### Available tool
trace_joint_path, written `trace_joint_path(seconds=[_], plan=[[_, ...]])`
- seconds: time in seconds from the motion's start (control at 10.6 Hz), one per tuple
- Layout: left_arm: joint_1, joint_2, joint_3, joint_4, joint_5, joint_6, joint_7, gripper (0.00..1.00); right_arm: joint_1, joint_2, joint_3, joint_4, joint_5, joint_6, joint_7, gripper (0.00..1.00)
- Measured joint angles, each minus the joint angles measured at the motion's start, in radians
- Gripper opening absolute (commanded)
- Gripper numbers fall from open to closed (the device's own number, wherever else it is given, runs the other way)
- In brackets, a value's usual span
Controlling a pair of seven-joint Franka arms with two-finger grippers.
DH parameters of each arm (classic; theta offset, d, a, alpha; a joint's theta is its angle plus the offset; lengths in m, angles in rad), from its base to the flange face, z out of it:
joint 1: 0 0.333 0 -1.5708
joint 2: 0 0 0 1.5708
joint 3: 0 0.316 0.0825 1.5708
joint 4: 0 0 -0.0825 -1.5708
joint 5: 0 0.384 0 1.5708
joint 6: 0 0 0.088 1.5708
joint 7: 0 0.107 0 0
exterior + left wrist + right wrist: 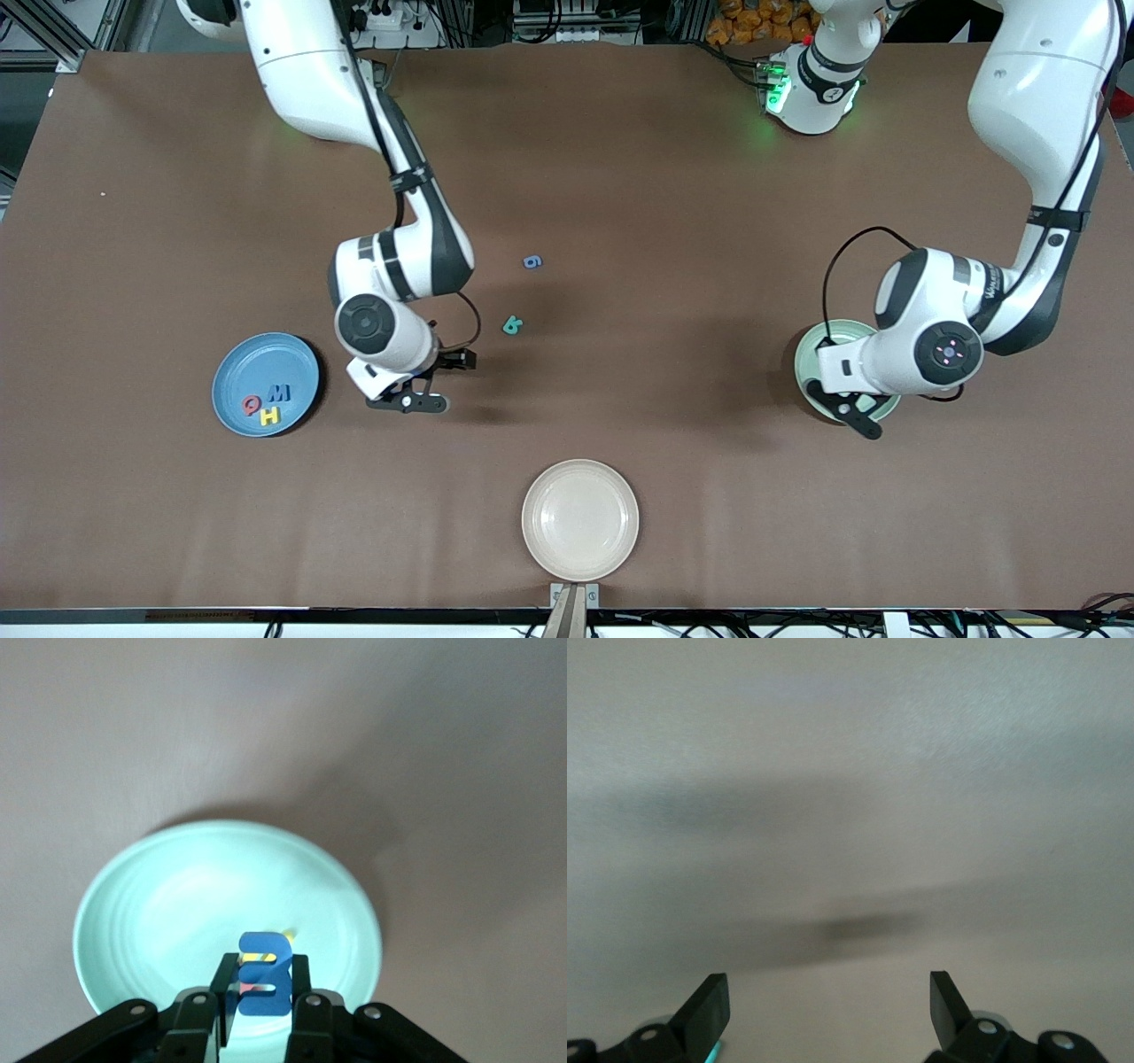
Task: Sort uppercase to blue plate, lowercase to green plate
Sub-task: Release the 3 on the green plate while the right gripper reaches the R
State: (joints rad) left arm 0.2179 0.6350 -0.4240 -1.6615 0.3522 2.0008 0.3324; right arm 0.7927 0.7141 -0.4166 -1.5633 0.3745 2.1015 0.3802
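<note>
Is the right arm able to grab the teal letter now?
Probably yes. The right gripper is open and holds nothing, and the teal letter lies alone on bare table close by, nothing between them.

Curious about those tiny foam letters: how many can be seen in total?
6. Three on the blue plate: Q, M, H. Two on the table: g, R. One blue piece in the left tool; others may be hidden.

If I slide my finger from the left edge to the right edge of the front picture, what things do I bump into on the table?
blue plate holding three letters → right gripper, open → teal R → blue g → beige plate → green plate, with the left gripper over it, shut on a blue letter.
</note>
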Motion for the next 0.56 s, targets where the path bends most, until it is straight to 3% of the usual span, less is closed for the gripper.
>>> trace_joint_path(seconds=[0.09,0.19,0.56], plan=[[0.002,0.010,0.021,-0.009,0.000,0.000,0.000,0.45,0.008,0.002,0.009,-0.001,0.004,0.007,0.070,1.00],[0.007,0.020,0.034,-0.013,0.000,0.000,0.000,0.99,0.016,0.007,0.014,-0.003,0.019,0.011,0.142,1.00],[0.013,0.018,0.030,-0.003,-0.001,0.003,-0.018,1.00,0.073,0.050,0.034,-0.015,0.072,0.090,0.400,1.00]])
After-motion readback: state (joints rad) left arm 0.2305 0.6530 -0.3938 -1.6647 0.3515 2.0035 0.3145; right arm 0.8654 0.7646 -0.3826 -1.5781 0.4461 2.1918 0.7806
